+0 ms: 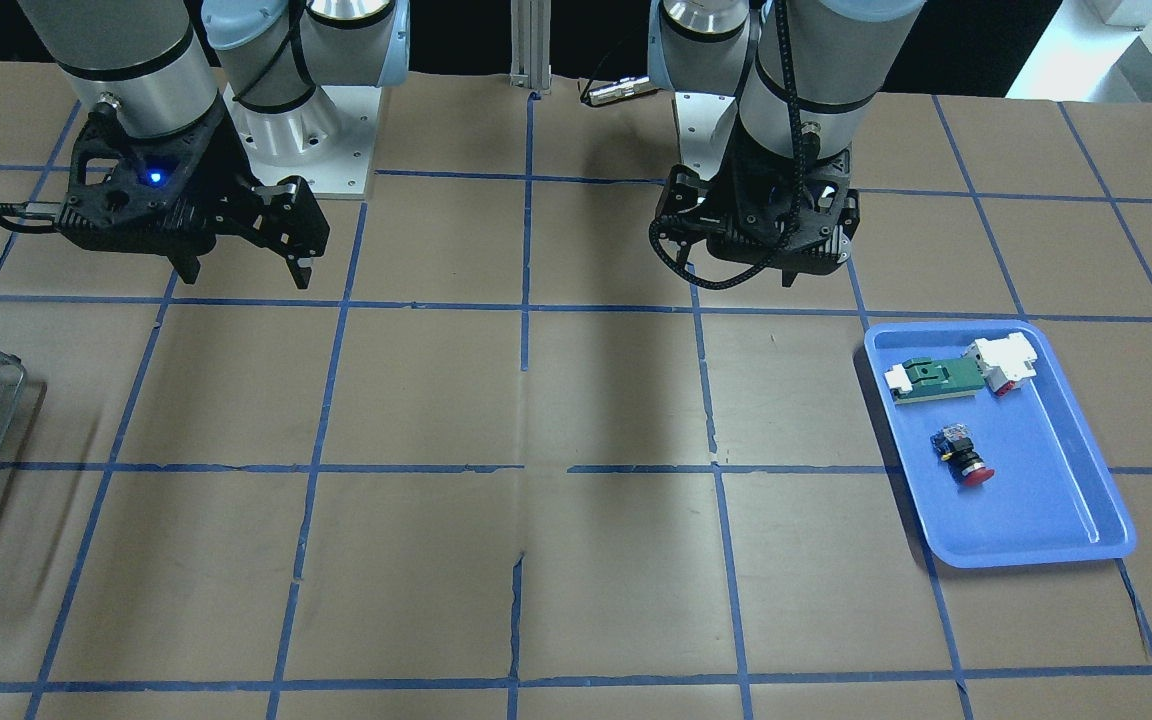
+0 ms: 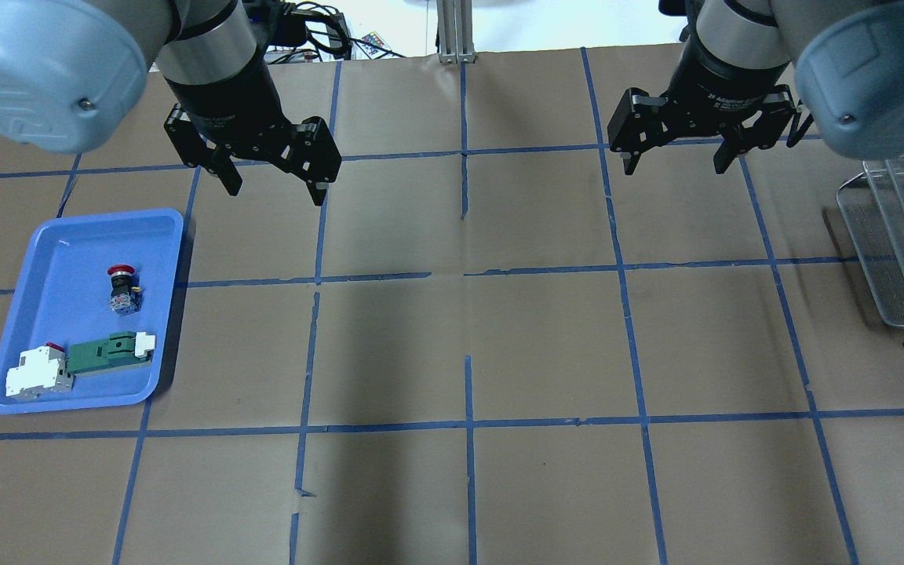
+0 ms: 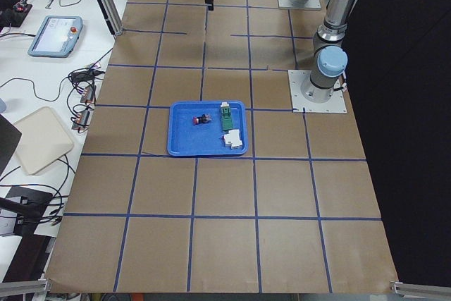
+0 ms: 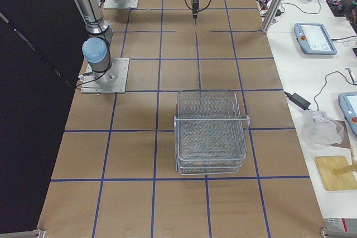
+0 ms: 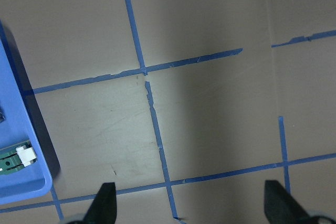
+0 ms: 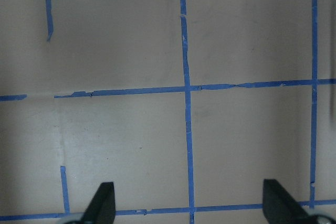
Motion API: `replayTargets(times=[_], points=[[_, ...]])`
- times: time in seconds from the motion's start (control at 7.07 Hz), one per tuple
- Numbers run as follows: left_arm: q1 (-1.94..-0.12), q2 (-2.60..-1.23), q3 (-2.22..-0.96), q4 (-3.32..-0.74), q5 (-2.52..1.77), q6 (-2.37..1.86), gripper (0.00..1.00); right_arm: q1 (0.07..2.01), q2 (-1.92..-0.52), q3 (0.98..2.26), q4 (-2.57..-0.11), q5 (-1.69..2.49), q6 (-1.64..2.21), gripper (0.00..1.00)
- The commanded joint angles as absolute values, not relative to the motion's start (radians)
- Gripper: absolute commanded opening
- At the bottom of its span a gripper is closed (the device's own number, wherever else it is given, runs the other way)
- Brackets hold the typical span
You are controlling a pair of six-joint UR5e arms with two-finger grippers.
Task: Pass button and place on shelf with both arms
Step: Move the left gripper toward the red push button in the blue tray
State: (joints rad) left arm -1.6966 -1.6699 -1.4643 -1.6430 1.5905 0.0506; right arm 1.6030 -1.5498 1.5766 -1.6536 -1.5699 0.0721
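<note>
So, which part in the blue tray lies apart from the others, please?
The red-capped black push button; the green flat part and white block lie together.

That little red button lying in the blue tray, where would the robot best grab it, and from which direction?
Probably the black body of the button, from straight above. It lies on its side in the tray, so the jaws could close across the body, between red cap and blue end block. The left gripper, open, is nearest.
</note>
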Motion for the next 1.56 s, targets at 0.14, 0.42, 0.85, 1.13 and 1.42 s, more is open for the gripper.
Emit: replayTargets(times=[0.14,0.42,0.85,1.13,1.42], points=[[-1.683,-1.67,-1.468,-1.634,1.589,0.063,1.0,1.603,-1.551,1.575,-1.654,-1.569,0.072,1.0],[-1.616,-1.703,-1.497,-1.555,1.597,0.096,1.0,1.603,-1.555,1.577,-1.655,-1.571,0.075,1.0],[-1.311,-1.732,-1.652,-1.315,1.595,0.264,1.0,1.603,-1.555,1.577,-1.655,-1.571,0.086,1.0],[-1.15,-1.788,-1.715,-1.222,1.585,0.285,1.0,1.603,-1.554,1.577,-1.654,-1.581,0.083,1.0],[-1.131,-1.863,-1.75,-1.142,1.591,0.372,1.0,1.603,-1.551,1.577,-1.655,-1.577,0.083,1.0]])
